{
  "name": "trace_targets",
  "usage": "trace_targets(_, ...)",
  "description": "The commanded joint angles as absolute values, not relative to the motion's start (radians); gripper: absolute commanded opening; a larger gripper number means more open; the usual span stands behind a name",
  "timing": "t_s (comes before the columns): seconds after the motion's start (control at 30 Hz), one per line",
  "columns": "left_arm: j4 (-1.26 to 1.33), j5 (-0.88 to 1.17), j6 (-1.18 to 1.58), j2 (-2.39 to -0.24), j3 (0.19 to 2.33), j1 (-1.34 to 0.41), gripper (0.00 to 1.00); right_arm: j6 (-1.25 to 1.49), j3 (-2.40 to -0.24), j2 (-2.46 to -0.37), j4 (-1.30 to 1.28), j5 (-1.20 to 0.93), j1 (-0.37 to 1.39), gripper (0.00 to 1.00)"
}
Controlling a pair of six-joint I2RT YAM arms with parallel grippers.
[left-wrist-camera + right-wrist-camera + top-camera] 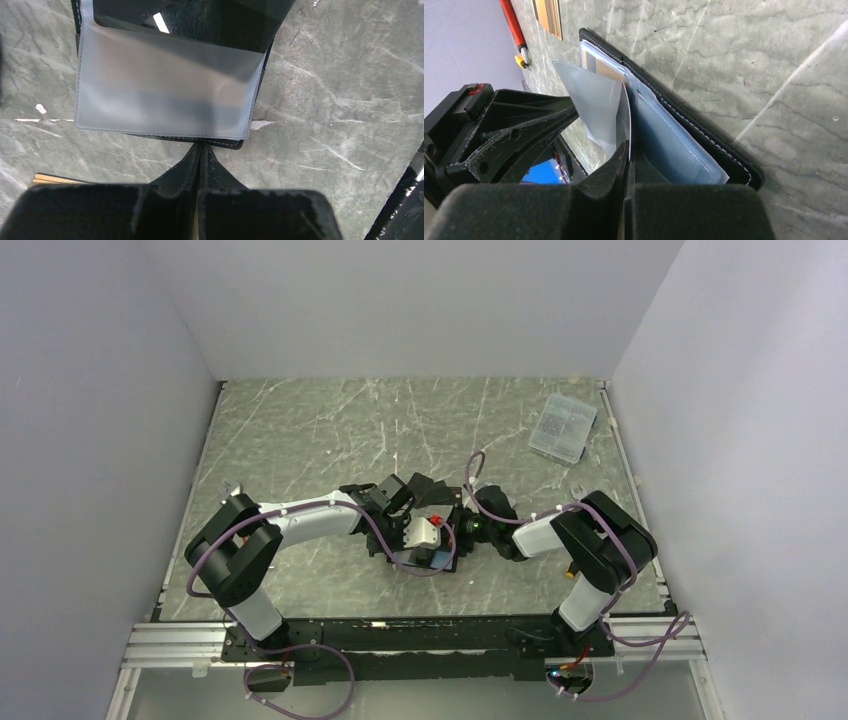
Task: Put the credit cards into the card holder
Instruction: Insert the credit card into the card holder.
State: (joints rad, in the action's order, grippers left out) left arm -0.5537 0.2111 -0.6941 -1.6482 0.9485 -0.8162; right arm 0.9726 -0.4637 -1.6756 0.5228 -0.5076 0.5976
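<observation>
A: Top view?
B: The card holder (pixel 437 557) is being shown mid-table, mostly covered by both wrists.
A: Left wrist view?
B: Its near edge is being pinched by the clenched left gripper (pixel 200 147), under the frosted sleeve (pixel 160 90).
A: Right wrist view?
B: What appears to be a grey card (pixel 596 107) is being clamped on edge by the right gripper (pixel 628 152), beside the blue lining (pixel 664 140). If driven in tilted, its corner could be caught on the sleeve and the holder pulled loose.

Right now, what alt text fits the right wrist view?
The right gripper is shut on a thin silver-grey card, held on edge at the open card holder with its light blue lining. The left gripper reaches in from the left.
</observation>
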Motion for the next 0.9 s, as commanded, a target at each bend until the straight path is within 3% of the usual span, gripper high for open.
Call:
trace_targets(0.0, -0.594, 0.284, -0.678, -1.666, 0.939, -0.839, 0.04, 0.942, -0.418, -1.706, 0.362, -0.456, 0.609, 0.00)
trace_targets(0.7, -0.595, 0.279, -0.684, -1.661, 0.934, -0.838, 0.01, 0.784, -0.572, -1.770, 0.281, -0.514, 0.590, 0.00)
trace_targets(0.87, -0.600, 0.277, -0.682, -1.652, 0.934, -0.838, 0.00, 0.789, -0.581, -1.769, 0.215, -0.446, 0.596, 0.14)
